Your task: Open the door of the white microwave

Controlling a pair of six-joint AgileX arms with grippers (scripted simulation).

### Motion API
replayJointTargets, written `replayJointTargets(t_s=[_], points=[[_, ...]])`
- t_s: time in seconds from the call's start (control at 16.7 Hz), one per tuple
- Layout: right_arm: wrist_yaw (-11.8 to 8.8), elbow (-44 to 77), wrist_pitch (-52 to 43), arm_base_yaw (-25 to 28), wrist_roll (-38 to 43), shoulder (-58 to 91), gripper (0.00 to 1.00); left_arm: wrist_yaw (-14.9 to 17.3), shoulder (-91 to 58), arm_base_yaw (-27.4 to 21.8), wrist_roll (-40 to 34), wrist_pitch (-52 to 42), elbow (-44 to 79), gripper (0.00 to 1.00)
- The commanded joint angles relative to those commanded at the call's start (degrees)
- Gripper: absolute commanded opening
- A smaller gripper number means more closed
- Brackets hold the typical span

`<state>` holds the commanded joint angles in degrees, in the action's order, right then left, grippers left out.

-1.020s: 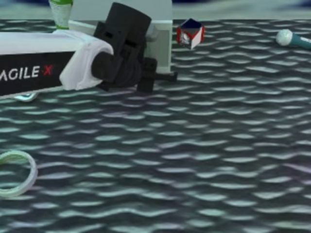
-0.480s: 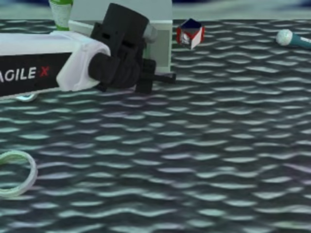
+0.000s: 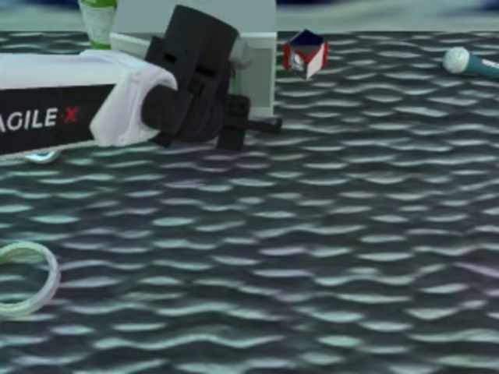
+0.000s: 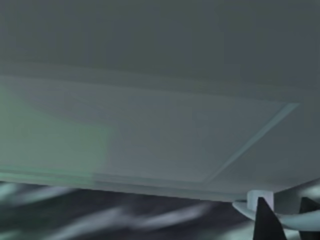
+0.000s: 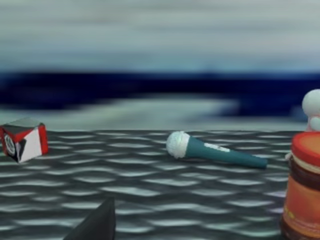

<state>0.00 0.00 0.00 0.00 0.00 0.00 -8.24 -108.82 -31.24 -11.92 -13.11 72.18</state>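
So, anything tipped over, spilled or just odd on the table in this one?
Nothing spilled or broken. The microphone lies on its side at the far right, and the red, white and dark cube sits cocked on a corner or edge beside the white microwave. The left gripper is at the microwave's front.

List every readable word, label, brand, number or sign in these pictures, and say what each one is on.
"AGILE X" (cut off at the picture's edge, X in red): on the black panel of the left arm, top view.
Round emblem on the small red, white and dark box: too blurred to read.
Pale mark on the teal microphone handle: too small to read.
Orange container: no legible text.
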Motion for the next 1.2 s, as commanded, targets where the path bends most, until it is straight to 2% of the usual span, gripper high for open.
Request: replayJointTargets(t_s=[0.6,1.2], points=[[0.0,0.0,0.0,0.0,0.0,0.0,1.0,0.0,0.0,0.0,0.0,0.0,0.0,0.0],[0.0,0.0,0.0,0.0,0.0,0.0,1.0,2.31,1.69,0.83,2.76,0.98,-2.34,0.0]])
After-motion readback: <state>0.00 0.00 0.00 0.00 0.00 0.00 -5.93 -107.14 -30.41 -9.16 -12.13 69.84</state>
